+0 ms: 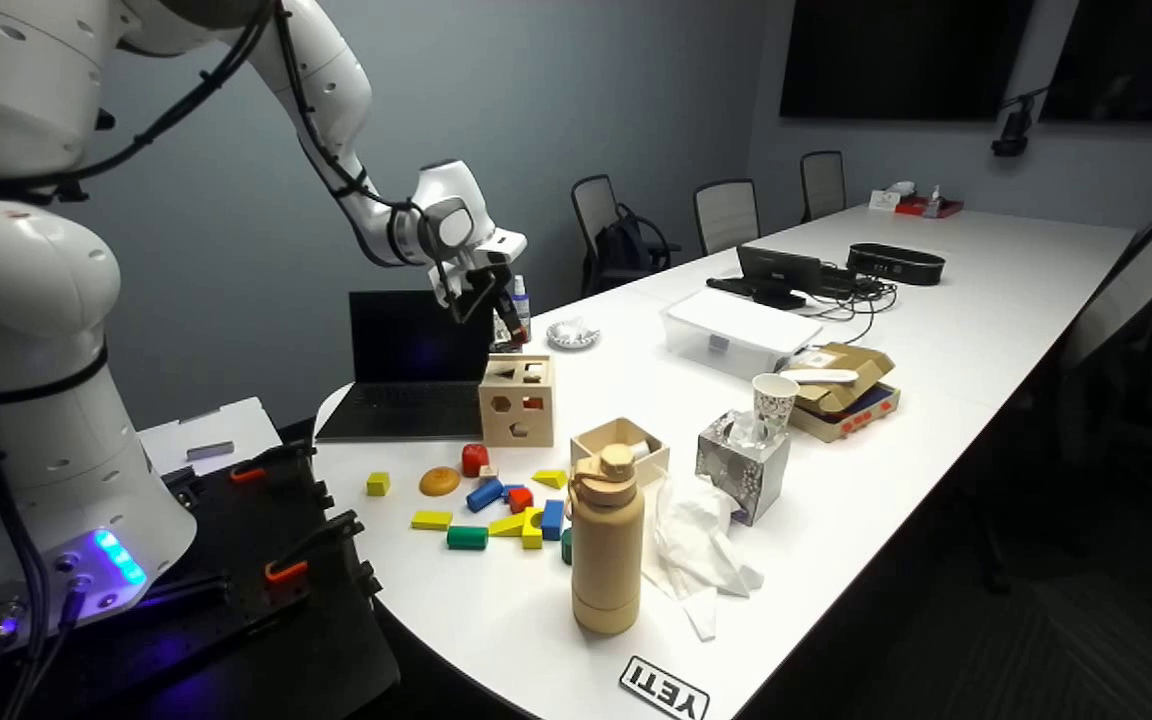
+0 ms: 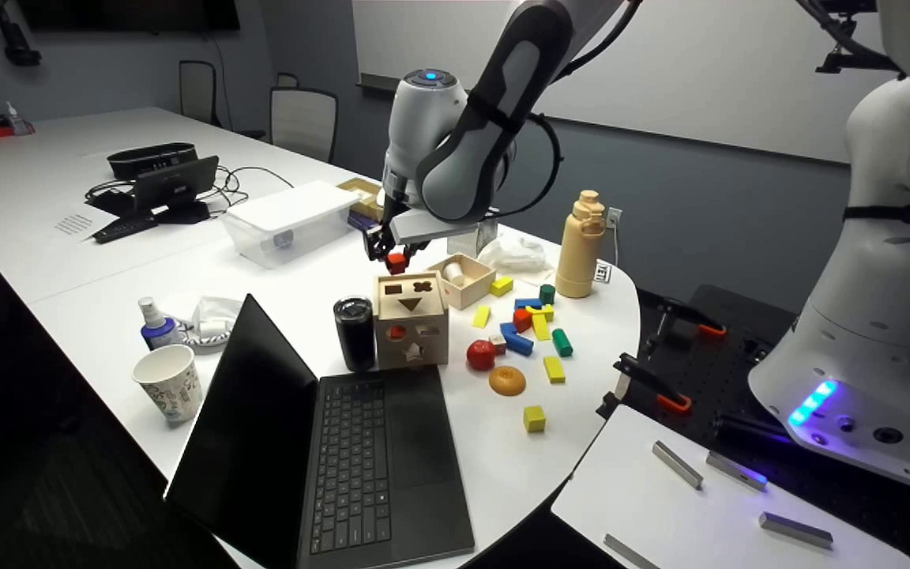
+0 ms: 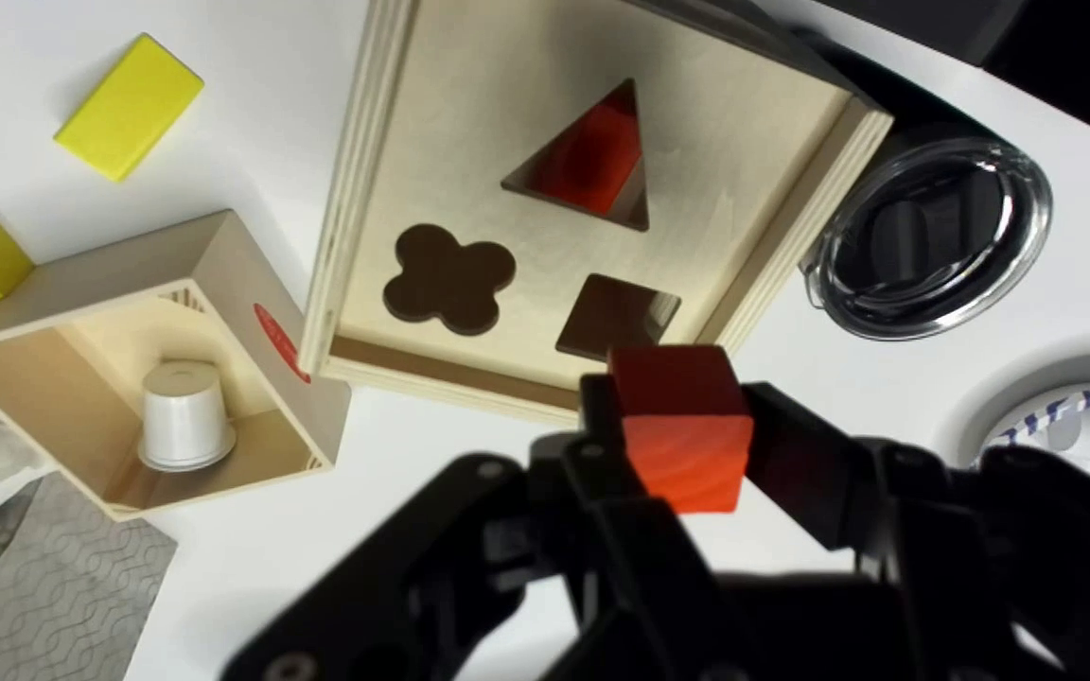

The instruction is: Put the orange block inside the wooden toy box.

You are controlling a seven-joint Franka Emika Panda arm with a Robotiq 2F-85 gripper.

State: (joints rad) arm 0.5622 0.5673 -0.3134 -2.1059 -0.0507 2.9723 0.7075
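I hold the orange-red cubic block [image 3: 687, 463] clamped in my black pincer [image 3: 682, 426], aloft near the pale wooden cubic toy box [image 3: 550, 253] (presumably to line up with its dark square hole [image 3: 609, 317]).

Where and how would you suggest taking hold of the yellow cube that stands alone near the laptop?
Probably by two opposite sides, straight down from above: the yellow cube sits flat, its visible faces look flat, and it stands with room around it. The gripper would first have to release the orange block.
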